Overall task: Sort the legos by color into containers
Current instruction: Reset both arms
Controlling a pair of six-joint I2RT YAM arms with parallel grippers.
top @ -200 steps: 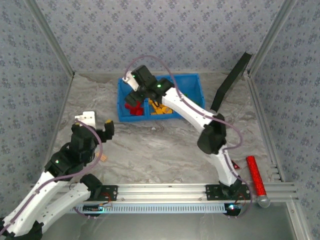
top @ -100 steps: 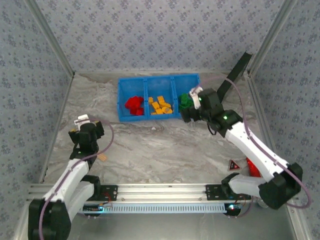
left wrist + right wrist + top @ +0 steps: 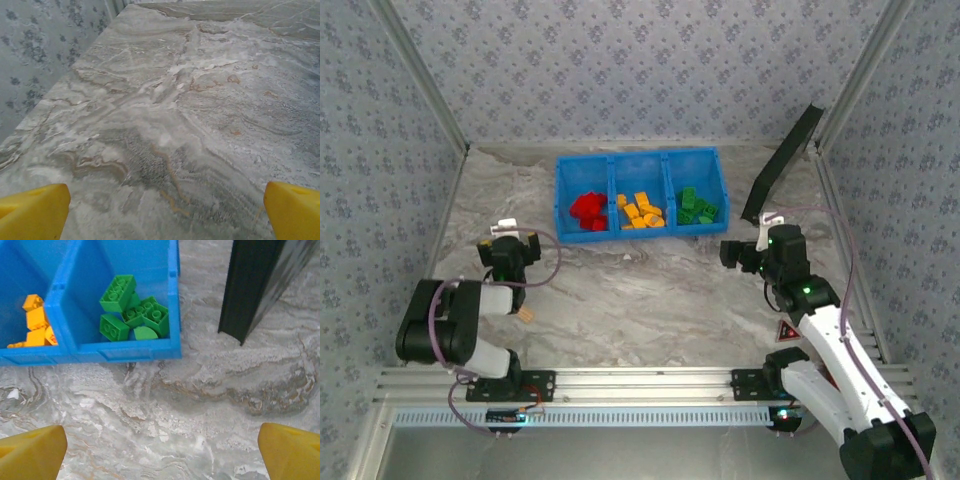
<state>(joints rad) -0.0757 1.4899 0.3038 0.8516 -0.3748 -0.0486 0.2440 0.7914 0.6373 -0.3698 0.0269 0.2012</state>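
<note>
We are looking at a grey marbled table point(image 3: 650, 290) that is carrying a blue three-compartment bin point(image 3: 638, 168) at the upper centre of the top view. A black slab point(image 3: 782, 165) is leaning at the upper right, its foot resting on the marble near the bin. A small tan block point(image 3: 525, 315) is lying at the lower left.

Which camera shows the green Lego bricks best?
The right wrist view: the green bricks are close enough to see their studs, piled in the blue bin, end compartment. The top view shows them as a small green cluster; the left wrist view looks across marble tabletop.
</note>
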